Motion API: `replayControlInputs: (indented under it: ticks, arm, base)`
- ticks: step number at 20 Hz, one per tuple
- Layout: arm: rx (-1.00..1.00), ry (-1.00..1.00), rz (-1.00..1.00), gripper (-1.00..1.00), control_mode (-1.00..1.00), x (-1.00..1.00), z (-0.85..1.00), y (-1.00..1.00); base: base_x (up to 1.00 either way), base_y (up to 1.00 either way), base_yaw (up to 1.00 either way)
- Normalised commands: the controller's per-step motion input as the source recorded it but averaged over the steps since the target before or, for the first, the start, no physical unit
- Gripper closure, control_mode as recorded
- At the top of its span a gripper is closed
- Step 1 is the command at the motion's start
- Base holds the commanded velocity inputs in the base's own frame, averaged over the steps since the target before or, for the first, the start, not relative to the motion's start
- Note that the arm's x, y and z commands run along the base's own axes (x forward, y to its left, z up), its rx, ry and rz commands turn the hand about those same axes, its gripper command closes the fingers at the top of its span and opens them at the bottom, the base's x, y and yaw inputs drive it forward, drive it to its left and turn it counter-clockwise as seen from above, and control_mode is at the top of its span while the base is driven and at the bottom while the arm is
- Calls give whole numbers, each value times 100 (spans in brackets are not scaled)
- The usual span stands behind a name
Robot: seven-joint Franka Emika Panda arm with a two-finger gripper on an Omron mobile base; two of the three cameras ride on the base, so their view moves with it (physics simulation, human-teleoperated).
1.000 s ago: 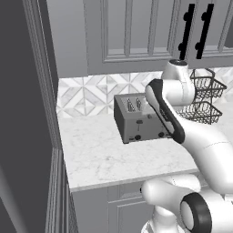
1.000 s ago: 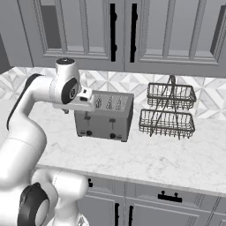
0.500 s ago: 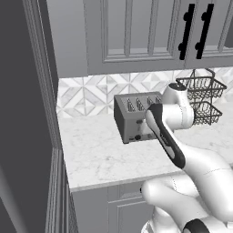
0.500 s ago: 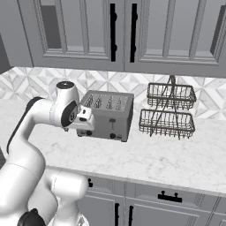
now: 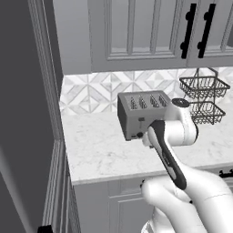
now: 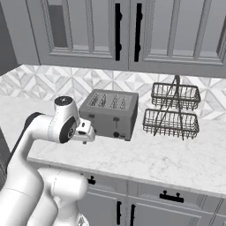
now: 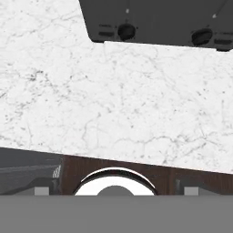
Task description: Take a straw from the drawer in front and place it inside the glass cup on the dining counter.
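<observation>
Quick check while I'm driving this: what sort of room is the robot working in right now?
A home kitchen, by the look of it. A four-slot toaster and a two-tier wire basket stand on a marble worktop backed by patterned tiles, with grey cabinet doors above.

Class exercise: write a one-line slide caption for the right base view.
White robot arm bends low over a marble worktop, beside a grey four-slot toaster and a two-tier wire basket.

White marble worktop with faint grey veining [image 6: 176, 163], backed by patterned tiles.
A dark grey four-slot metal toaster [image 6: 109, 114] stands on it at centre of the right base view; a two-tier black wire basket rack [image 6: 173, 111] stands right of it, apart.
</observation>
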Motion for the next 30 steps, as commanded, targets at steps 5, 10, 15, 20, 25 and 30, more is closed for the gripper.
replayControlInputs:
  ticks: [5, 10, 15, 20, 25, 30]
  arm:
    - [0, 0, 0, -100, 100, 0, 0, 0]
    - [0, 0, 0, -100, 100, 0, 0, 0]
    - [0, 0, 0, -100, 100, 0, 0, 0]
    - [0, 0, 0, -100, 100, 0, 0, 0]
    - [0, 0, 0, -100, 100, 0, 0, 0]
    - [0, 0, 0, -100, 100, 0, 0, 0]
  base:
    - [-48, -44, 37]
    - [-51, -62, 47]
    - [-50, -65, 56]
    - [-46, -59, 58]
    - [-43, -55, 57]
    - [-40, -58, 57]
